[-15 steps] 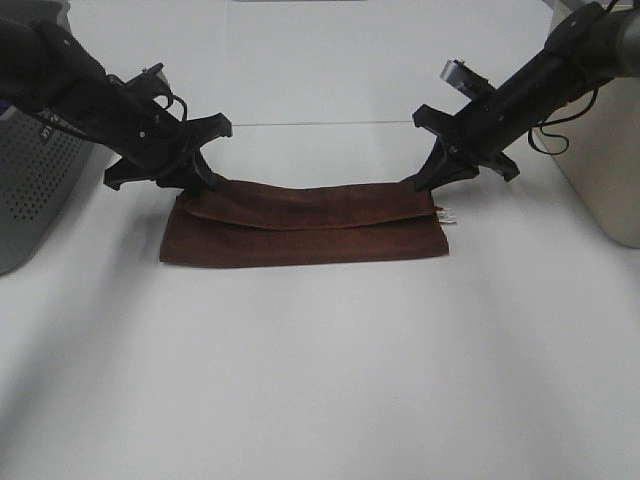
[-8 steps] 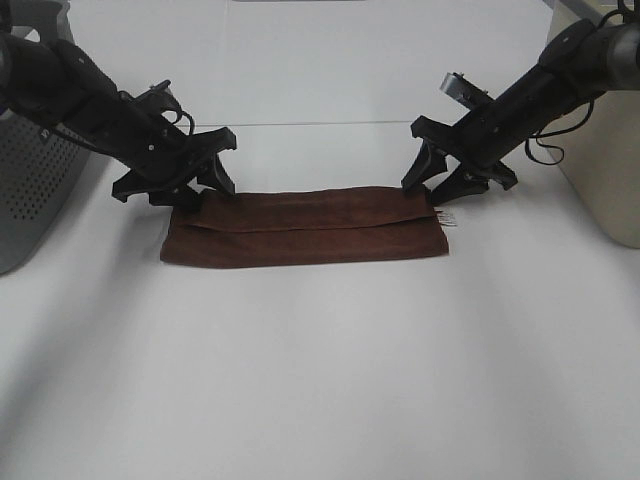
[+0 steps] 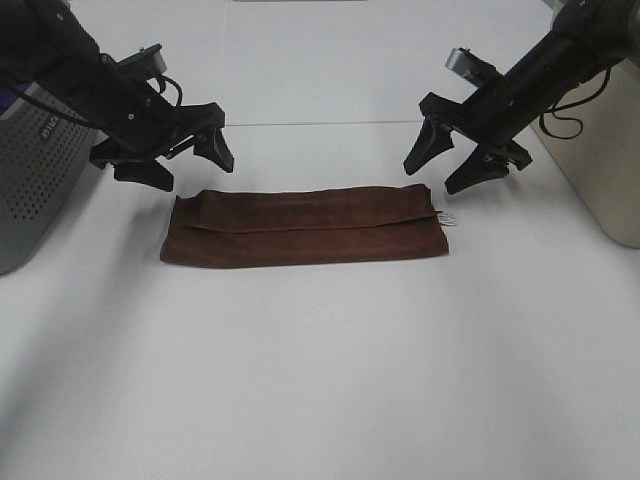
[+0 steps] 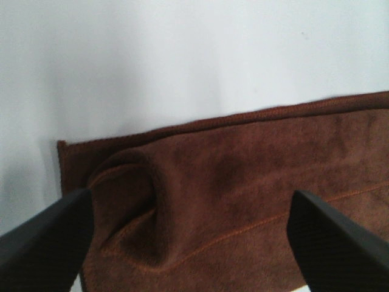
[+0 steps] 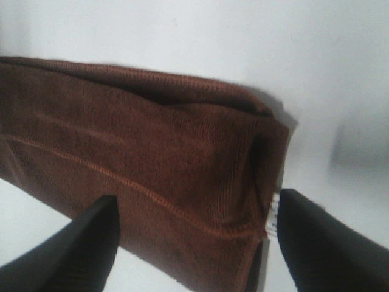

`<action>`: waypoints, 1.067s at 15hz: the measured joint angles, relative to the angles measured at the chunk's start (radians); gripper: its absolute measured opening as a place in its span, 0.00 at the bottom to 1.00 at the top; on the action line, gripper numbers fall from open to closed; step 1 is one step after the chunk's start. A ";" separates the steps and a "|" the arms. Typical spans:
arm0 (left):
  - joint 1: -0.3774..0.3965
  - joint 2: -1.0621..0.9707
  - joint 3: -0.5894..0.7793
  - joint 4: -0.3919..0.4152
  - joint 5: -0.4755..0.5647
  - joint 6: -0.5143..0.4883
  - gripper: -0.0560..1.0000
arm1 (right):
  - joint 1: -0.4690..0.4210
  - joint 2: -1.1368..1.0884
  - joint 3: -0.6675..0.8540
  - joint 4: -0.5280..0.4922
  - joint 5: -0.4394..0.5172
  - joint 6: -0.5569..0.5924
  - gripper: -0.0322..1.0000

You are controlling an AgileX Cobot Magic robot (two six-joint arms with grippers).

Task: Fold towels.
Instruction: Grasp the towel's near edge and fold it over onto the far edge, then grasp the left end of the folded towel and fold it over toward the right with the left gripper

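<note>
The dark reddish-brown towel (image 3: pixel 305 227) lies folded into a long narrow strip on the white table, with its small white tag (image 3: pixel 447 218) at the right end. My left gripper (image 3: pixel 182 162) is open and empty, lifted just above the strip's left end (image 4: pixel 200 201). My right gripper (image 3: pixel 442 168) is open and empty, lifted just above the right end (image 5: pixel 140 158), where the tag (image 5: pixel 271 214) shows. The fingertips (image 4: pixel 45 240) (image 5: pixel 316 237) frame the cloth in both wrist views.
A grey perforated basket (image 3: pixel 35 175) stands at the left edge of the table. A beige bin (image 3: pixel 605 150) stands at the right edge. The white table (image 3: pixel 320 380) spreads in front of the towel.
Both grippers have let go of the towel's far corners, opened and lifted up and outward. The folded-over top layer now lies flat on the strip.
</note>
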 joint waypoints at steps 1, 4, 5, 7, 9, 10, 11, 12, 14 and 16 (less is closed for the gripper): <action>0.002 -0.005 0.000 0.053 0.029 -0.044 0.83 | 0.000 -0.011 0.000 -0.026 0.029 0.019 0.70; 0.002 0.008 0.000 0.189 0.076 -0.130 0.83 | 0.000 -0.034 0.000 -0.088 0.083 0.036 0.70; 0.005 0.025 0.000 0.197 0.081 -0.142 0.83 | 0.000 -0.039 0.000 -0.091 0.091 0.036 0.70; 0.005 0.077 -0.003 0.161 0.084 -0.166 0.83 | 0.000 -0.040 0.000 -0.097 0.095 0.037 0.70; 0.005 0.094 -0.009 0.059 0.079 -0.142 0.82 | 0.000 -0.040 0.000 -0.097 0.095 0.037 0.70; 0.005 0.098 -0.009 0.007 0.079 -0.102 0.79 | 0.000 -0.040 0.000 -0.098 0.095 0.038 0.70; 0.005 0.104 -0.009 -0.037 0.079 -0.071 0.73 | 0.000 -0.040 0.000 -0.098 0.095 0.038 0.70; 0.005 0.110 -0.009 -0.060 0.079 -0.055 0.61 | 0.000 -0.040 0.000 -0.098 0.095 0.038 0.70; 0.005 0.122 -0.009 -0.049 0.080 -0.062 0.27 | 0.000 -0.040 0.000 -0.098 0.095 0.038 0.70; 0.006 0.122 -0.008 -0.006 0.082 -0.101 0.08 | 0.000 -0.040 0.000 -0.098 0.095 0.038 0.70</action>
